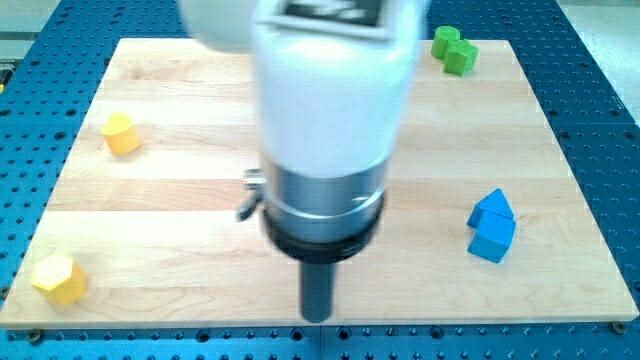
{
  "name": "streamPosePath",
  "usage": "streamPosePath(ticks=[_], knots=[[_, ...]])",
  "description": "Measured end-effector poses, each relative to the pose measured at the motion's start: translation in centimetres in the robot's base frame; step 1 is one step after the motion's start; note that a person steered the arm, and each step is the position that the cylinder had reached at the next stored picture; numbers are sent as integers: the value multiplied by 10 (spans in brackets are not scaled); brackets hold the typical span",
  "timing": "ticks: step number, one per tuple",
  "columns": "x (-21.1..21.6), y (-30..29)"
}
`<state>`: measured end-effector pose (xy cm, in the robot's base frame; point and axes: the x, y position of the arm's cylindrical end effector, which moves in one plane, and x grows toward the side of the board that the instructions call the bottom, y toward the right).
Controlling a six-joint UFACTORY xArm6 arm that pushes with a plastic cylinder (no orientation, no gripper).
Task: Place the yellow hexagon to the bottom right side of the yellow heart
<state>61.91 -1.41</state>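
Note:
A yellow block that looks like the hexagon lies at the board's bottom left corner. A second yellow block, which seems to be the heart, lies near the left edge, higher up. The hexagon is below and slightly left of the heart. My tip stands near the board's bottom edge at the middle, far to the right of both yellow blocks and touching no block. The arm's white and grey body hides the middle of the board.
Two green blocks lie together at the top right. Two blue blocks lie touching near the right edge. The wooden board rests on a blue perforated table.

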Motion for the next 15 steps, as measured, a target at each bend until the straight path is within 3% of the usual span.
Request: streamPosePath(ticks=[1,3,4,5,6,7,8,9,10,12,13,14,15], knots=[[0,-12],[-1,-186],[-1,-231],[-24,-226],[-77,-226],[-53,-227],[-34,-275],[-69,-280],[-104,-246],[-92,-239],[-127,-221],[-103,-218],[-108,-196]])
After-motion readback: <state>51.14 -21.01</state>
